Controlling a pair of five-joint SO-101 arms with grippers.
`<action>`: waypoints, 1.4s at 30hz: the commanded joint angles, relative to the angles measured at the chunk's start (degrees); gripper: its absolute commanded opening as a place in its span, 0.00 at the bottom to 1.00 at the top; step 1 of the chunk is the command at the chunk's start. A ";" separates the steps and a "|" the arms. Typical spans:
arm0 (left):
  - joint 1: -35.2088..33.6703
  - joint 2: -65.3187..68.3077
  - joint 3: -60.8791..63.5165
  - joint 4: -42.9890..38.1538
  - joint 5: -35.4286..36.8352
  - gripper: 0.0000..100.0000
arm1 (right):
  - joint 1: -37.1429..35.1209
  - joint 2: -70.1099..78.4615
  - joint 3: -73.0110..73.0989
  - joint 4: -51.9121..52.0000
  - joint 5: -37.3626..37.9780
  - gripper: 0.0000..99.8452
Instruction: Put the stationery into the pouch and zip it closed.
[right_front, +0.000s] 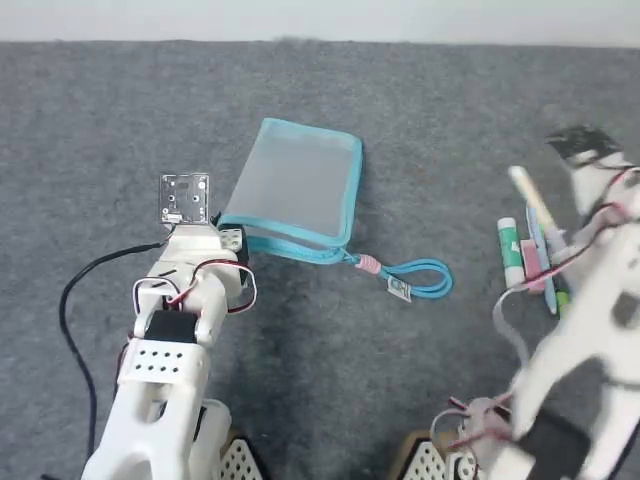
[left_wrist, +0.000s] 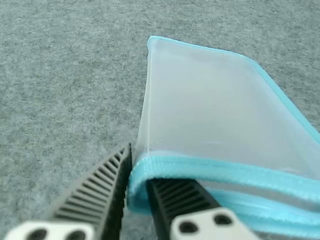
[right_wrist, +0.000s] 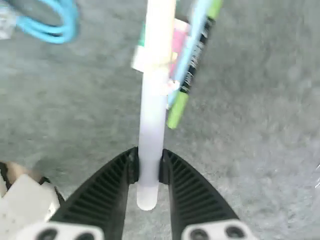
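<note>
Centrally in the high view: pouch (right_front: 295, 190) flat on grey carpet (right_front: 100, 120), with teal strap loop (right_front: 420, 278) trailing toward lower right. Left gripper (left_wrist: 137, 165) clenched on the teal zip edge at the pouch's lower-left corner. Right gripper (right_wrist: 148, 160) clenched on a white pen (right_wrist: 152, 115) (blunt end between the jaws). Remaining stationery (right_front: 525, 255) bunched at right edge, just beside the pen, well apart from the pouch. Black cable (right_front: 75, 300) at lower left.
</note>
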 joint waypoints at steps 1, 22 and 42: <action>-0.18 -0.09 0.13 0.09 1.14 0.01 | -8.84 -15.08 6.42 1.98 -1.23 0.01; -0.09 0.00 0.13 -1.93 1.05 0.01 | -56.84 -26.33 24.18 -1.01 -18.64 0.01; 1.23 0.00 0.13 -1.76 0.79 0.01 | -56.75 6.29 1.49 -9.27 -41.23 0.01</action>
